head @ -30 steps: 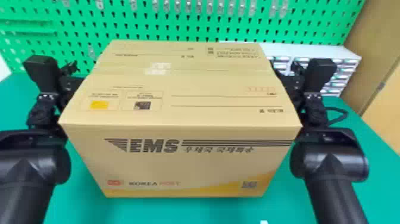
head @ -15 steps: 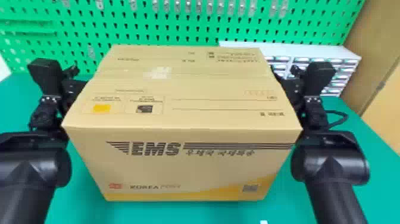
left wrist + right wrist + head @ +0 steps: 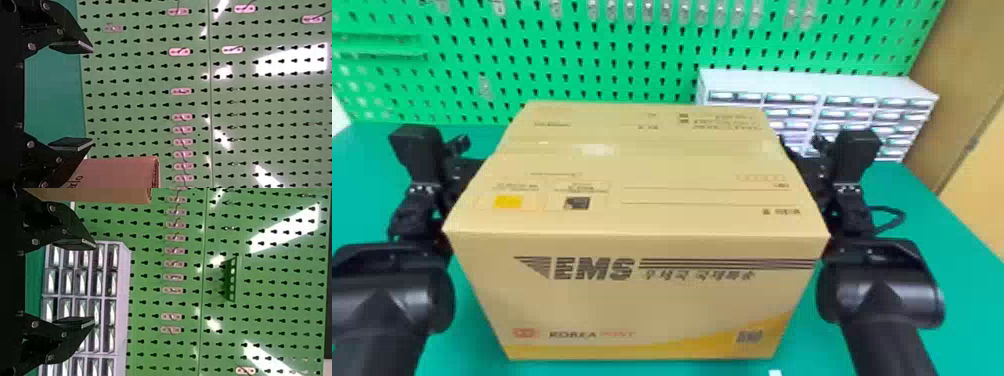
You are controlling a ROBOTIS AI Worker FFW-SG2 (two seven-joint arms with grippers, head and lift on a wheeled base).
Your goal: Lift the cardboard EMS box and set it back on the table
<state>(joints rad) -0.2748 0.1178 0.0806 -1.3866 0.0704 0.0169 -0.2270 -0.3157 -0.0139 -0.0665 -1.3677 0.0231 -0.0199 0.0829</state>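
Fingers (image 3: 72,144) on the left gripper (image 3: 464,172) are spread wide apart, and so are the ones on the right gripper (image 3: 809,172). In the head view the big cardboard EMS box (image 3: 642,305) blocks the tips, but the wrist views show the gaps well. The box is right side up between the two arms, over the green bench (image 3: 367,190). One gripper is at each side of it, at the outside. I can't tell if its bottom touches the bench.

From the head view you can see the box's closed top and its front, with big dark letters, stripes and a yellow curve. The left wrist view shows just a bit of the box, close beside one of the left fingers. The right wrist view shows a brown edge of it near one of the right fingers. I can't tell if the fingers touch it.

Behind the box is a green pegboard (image 3: 612,65). A white drawer cabinet (image 3: 812,82) sits in front of the board, on the right. The right wrist view also shows a little green holder (image 3: 233,280) sticking out from the board.
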